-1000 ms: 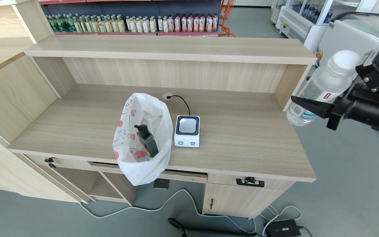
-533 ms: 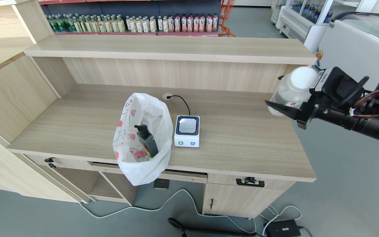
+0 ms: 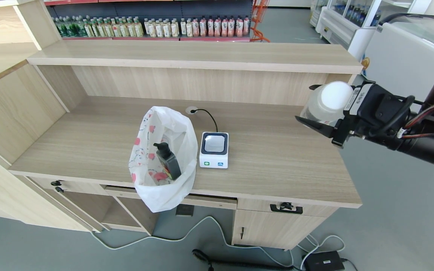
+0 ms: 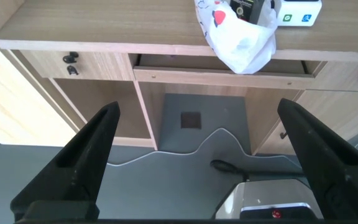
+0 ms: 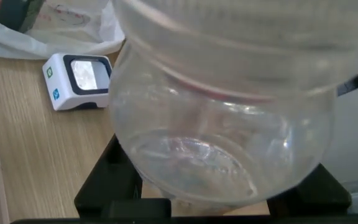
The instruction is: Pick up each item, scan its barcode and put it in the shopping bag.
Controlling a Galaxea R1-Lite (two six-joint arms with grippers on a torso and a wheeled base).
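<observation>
One clear, white-capped bottle (image 3: 326,104)

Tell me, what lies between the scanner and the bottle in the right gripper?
Bare counter only, between scanner and bottle, in the head view.

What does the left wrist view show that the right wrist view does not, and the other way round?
Left wrist view, not the right: the open left gripper, the drawer under the counter and a cable on the floor. Right wrist view, not the left: the clear bottle held in the right gripper. Both: the scanner, the shopping bag and the counter.
</observation>
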